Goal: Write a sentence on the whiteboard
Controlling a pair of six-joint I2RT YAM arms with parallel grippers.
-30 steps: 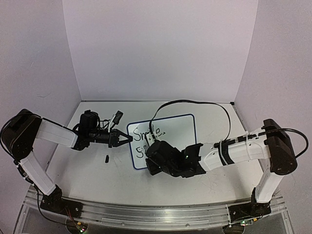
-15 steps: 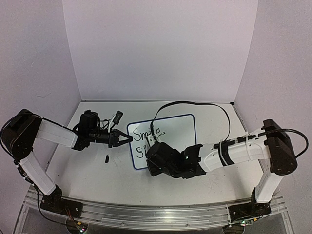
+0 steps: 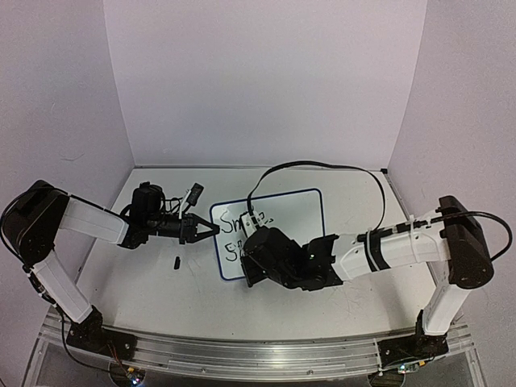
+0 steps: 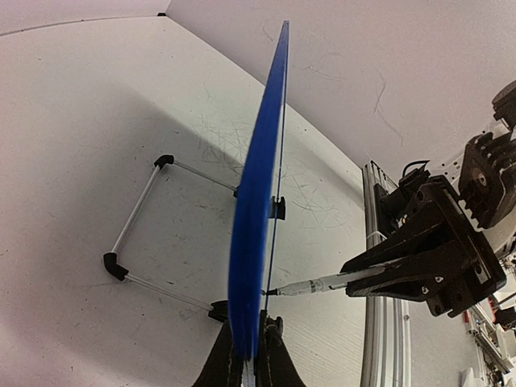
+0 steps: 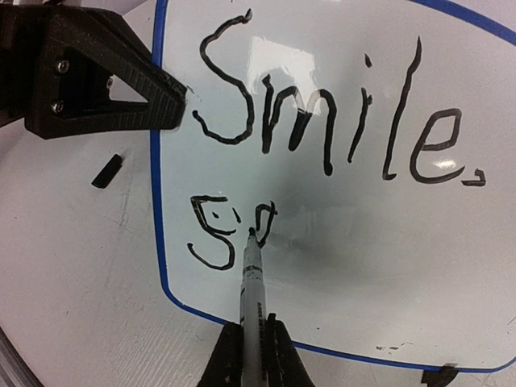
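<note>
The whiteboard with its thin blue rim stands tilted at mid-table. It fills the right wrist view and shows edge-on in the left wrist view. The sentence reads "Smile." on the top line, with a few black strokes of a second line below. My left gripper is shut on the board's left edge; its fingers clamp the blue rim. My right gripper is shut on a white marker whose tip touches the board at the second line. The marker also shows in the left wrist view.
A small black marker cap lies on the table left of the board, also in the right wrist view. The board's wire stand rests behind it. A black cable arcs over the board. The aluminium rail runs along the near edge.
My right gripper has shifted slightly up and right along the board's lower line with the marker. The left arm and the board have not moved.
</note>
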